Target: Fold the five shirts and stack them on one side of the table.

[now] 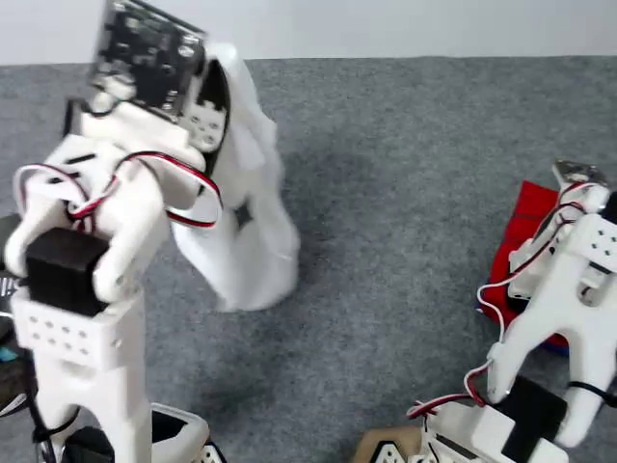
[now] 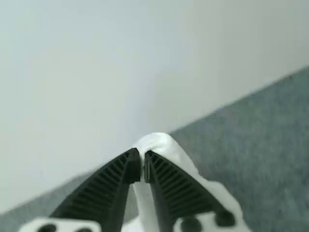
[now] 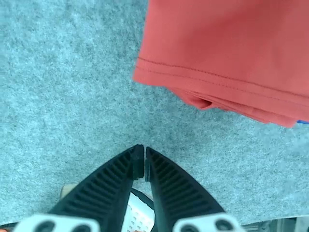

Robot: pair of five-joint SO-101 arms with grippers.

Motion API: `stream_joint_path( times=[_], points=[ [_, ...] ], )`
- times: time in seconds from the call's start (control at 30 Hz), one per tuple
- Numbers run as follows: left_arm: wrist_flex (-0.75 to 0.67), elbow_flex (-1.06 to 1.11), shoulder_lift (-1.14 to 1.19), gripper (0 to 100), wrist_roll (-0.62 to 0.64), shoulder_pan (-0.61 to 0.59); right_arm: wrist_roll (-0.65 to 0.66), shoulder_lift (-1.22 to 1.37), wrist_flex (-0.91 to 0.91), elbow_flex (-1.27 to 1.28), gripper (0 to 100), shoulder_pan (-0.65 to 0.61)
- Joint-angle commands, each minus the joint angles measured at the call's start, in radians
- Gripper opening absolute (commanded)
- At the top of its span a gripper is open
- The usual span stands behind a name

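- The table is covered in a grey, felt-like fabric with a fine speckled nap.
- A plain pale wall rises straight behind the table's far edge; in the left wrist view the two meet in one clean line.
- The light is soft and even, and a faint, blurred shadow lies on the grey cover near the middle.
- At the near edge sits a small tan piece, perhaps cardboard; it is cut off by the picture's edge.
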Motion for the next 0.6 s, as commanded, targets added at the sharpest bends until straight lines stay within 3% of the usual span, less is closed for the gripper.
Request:
stream_joint_path(
  times=[0.0, 0.13, 0.33, 0.57],
  points=[
    [0.031, 0.13, -0.026, 0, -0.012, -0.066, 0.008, -0.05, 0.039, -0.008, 0.9, -0.077],
    [-0.012, 0.349, -0.026, 0, -0.02, -0.212, 0.002, -0.05, 0.039, -0.008, 0.9, -0.245],
    [-0.143, 0.625, -0.032, 0, -0.137, -0.471, 0.0, -0.039, -0.004, -0.014, 0.9, -0.545],
    [-0.344, 0.855, -0.028, 0, -0.278, -0.736, 0.003, -0.036, -0.148, -0.012, 0.9, -0.742]
  ],
)
